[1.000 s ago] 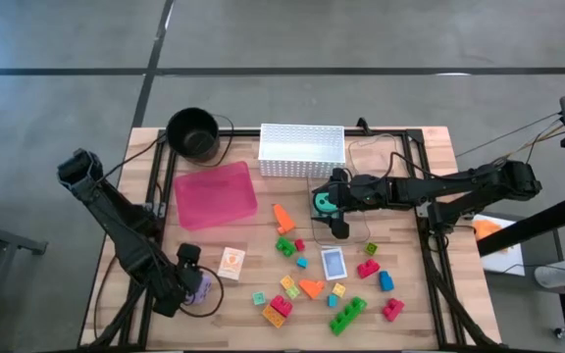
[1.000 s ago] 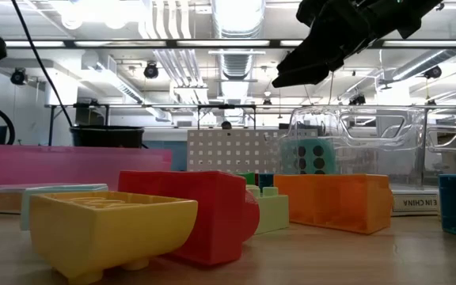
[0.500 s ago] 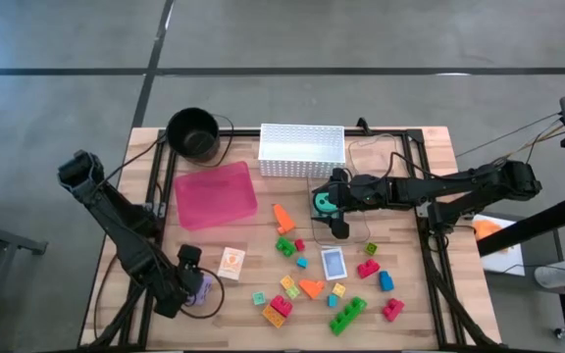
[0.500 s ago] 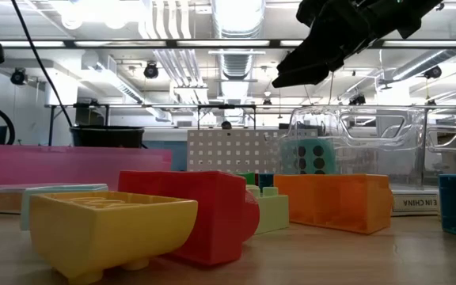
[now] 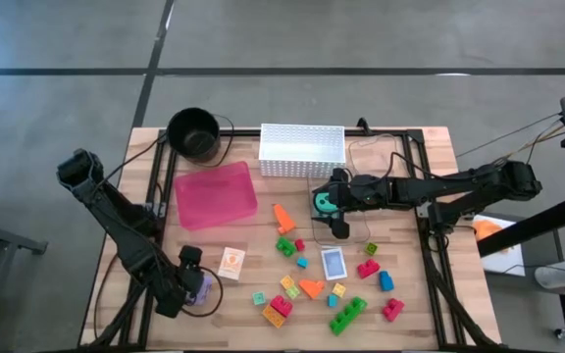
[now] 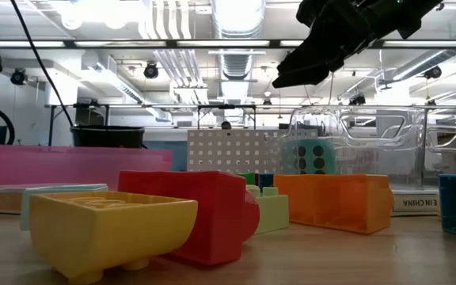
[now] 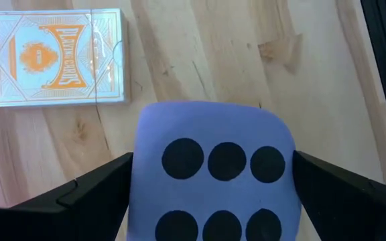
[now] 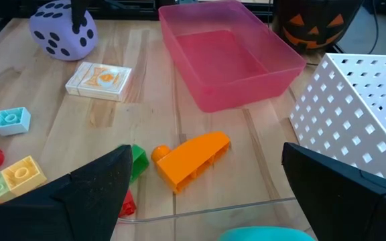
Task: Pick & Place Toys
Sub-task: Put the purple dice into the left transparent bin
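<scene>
Your left gripper (image 7: 210,201) sat at the table's front-left corner with its fingers spread on either side of the purple die (image 7: 213,177), whose lower half was cut off in the left wrist view, so you could not tell whether the pads actually touched it; the orange card (image 7: 57,57) lay just beside it. Your right gripper (image 8: 200,194) hung with its fingers wide apart and empty, above the teal die (image 5: 323,202), which showed only as a sliver in the right wrist view and sat inside a clear container (image 6: 355,150). The small blocks (image 5: 307,287) lay scattered across the front middle of the table (image 5: 410,284), well apart from the pink tray (image 5: 215,194).
</scene>
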`<action>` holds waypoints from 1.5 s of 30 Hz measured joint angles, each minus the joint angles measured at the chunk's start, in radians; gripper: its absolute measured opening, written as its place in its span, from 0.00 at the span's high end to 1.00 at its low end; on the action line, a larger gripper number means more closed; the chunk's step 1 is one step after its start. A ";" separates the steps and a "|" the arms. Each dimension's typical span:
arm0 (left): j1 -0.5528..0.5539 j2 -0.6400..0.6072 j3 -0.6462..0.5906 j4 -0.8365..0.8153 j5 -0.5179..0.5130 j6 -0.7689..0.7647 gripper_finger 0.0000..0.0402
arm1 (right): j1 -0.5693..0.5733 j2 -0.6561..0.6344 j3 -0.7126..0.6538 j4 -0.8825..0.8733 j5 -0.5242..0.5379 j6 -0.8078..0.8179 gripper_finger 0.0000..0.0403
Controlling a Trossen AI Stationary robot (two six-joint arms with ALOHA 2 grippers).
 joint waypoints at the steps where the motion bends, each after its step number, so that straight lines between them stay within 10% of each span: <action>1: 0.000 0.000 0.000 0.000 0.000 0.000 0.04 | 0.000 0.000 0.000 0.000 0.000 0.000 0.06; 22: 0.005 -0.067 0.036 -0.079 -0.112 0.027 0.04 | 0.000 0.000 0.000 -0.001 0.000 0.000 0.06; 45: 0.188 -0.072 0.079 0.219 -0.713 0.251 0.04 | 0.000 0.000 0.000 0.005 0.000 0.000 0.06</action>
